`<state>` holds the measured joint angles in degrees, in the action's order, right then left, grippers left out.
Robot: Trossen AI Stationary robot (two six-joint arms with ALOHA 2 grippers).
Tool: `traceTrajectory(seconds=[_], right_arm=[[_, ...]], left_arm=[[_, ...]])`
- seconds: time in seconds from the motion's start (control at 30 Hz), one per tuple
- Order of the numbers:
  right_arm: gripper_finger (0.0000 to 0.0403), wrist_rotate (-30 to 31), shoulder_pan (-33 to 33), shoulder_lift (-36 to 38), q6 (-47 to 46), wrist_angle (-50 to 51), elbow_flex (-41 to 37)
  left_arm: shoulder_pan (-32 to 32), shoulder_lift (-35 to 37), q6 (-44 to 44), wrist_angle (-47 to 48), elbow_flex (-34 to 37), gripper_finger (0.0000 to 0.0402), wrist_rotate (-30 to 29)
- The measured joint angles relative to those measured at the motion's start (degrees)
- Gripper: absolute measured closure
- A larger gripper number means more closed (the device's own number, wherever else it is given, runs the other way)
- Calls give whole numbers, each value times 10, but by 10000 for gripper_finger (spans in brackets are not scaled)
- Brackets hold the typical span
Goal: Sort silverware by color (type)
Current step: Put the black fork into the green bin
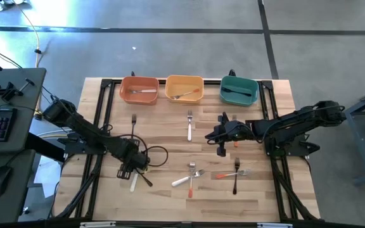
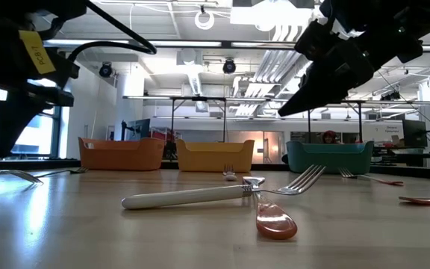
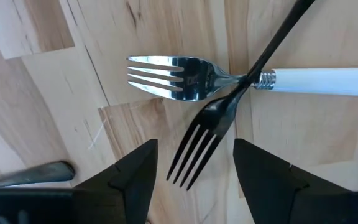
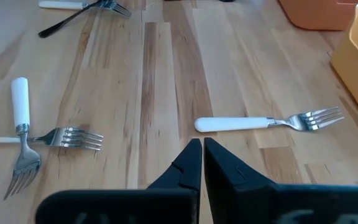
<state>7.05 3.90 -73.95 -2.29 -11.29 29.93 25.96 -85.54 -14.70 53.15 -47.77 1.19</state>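
just left claw [image 3: 194,177] over black fork [image 3: 213,127]

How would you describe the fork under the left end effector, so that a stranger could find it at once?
Start from the left end effector, which hangs open over the near-left part of the wooden table. Two crossed forks lie right beneath it. The one meant is the all-black fork: it lies over the neck of a white-handled fork with silver tines, and its own tines are dark.

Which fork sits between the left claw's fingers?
The black fork, lying crossed over a white-handled fork; its tines point into the open left gripper.
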Motion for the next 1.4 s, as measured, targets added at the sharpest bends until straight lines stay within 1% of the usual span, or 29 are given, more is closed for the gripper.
traceTrajectory(seconds=[0.2,0.53,0.63,0.87,1.27,1.4], right_arm=[[402,0,0,0,7,-1,0],[402,-1,0,0,-1,1,0],[402,-1,0,0,-3,2,0],[402,-2,0,0,-3,2,0],[402,-2,0,0,-3,4,0],[402,-2,0,0,-3,5,0]], left_arm=[[7,0,23,-1,2,199,-2],[15,0,24,0,2,199,-5],[15,0,26,0,2,199,-18],[15,-1,61,0,2,199,-22],[16,-86,104,-1,2,200,-17],[16,-101,105,1,-1,211,-16]])
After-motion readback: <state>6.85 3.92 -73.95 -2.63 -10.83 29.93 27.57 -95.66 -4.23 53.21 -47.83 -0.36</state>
